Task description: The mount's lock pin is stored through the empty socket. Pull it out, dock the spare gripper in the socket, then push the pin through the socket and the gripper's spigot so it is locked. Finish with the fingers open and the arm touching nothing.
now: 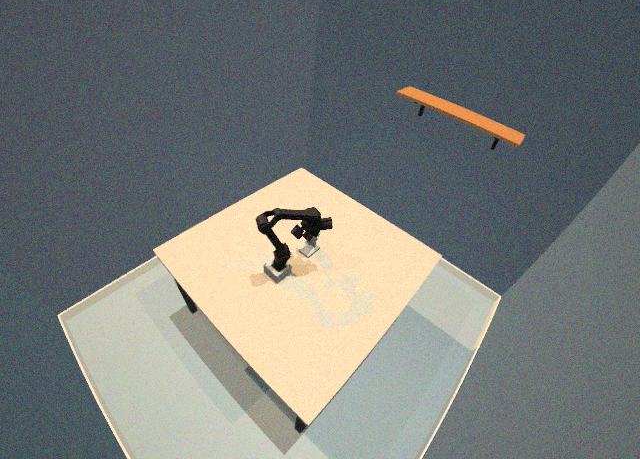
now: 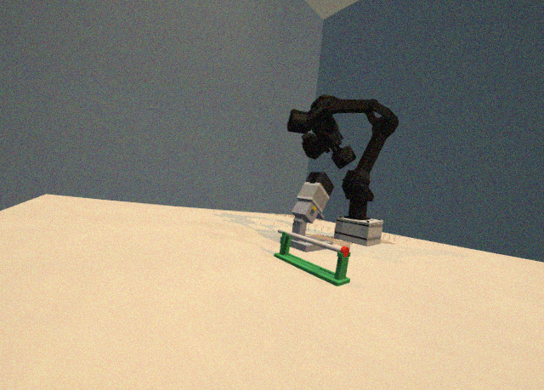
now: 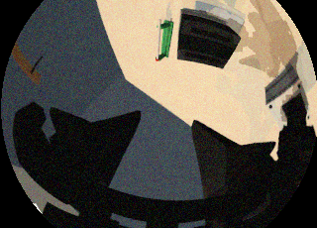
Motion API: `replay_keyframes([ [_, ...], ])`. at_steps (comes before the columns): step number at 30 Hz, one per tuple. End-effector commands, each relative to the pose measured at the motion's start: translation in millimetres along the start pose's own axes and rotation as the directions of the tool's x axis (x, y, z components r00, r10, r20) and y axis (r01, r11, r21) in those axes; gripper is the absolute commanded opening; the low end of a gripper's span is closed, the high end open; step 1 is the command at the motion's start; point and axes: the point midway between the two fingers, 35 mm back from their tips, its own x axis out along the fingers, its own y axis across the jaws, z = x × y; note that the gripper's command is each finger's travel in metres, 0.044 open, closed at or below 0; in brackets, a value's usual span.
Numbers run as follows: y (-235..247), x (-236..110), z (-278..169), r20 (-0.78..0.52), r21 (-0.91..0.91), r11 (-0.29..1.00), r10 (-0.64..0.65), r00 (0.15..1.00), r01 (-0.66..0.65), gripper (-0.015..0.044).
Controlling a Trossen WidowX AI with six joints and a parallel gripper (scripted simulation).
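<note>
on table (image 2: pixel 132 289): one pin (image 2: pixel 309 240), one green rack (image 2: pixel 313 262), one spare gripper (image 2: pixel 312 199).

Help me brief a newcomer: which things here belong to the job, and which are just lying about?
Job: spare gripper; pin on its green rack; mount; the arm's gripper, open and empty.
Lying about: orange shelf on the wall.

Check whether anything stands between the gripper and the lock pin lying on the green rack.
The spare gripper stands tilted directly below the gripper, whose fingers hold nothing. The lock pin lies across the green rack just in front of it. A straight descent would likely meet the spare gripper; above the rack nothing visible blocks.
</note>
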Motion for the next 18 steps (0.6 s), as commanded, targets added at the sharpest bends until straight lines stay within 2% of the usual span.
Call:
replay_keyframes([
  [1,-6.4,17.4,-24.4,0.0,-0.003,1.0,0.012,1.0,-0.012,0.0204],
  [2,-7.9,21.6,-31.9,-0.008,-0.002,1.0,0.02,1.0,-0.02,0.018],
  [8,-9.2,27.0,-43.0,-0.021,-0.013,0.999,0.029,0.999,-0.029,0.018],
  [11,5.0,28.9,-35.9,0.044,-0.214,0.975,-0.051,0.998,0.059,0.018],
  [14,23.5,34.1,-25.2,0.132,-0.461,0.865,-0.155,0.979,0.199,0.018],
  [18,47.4,47.0,-9.6,0.251,-0.725,0.578,-0.286,0.925,0.375,0.018],
])
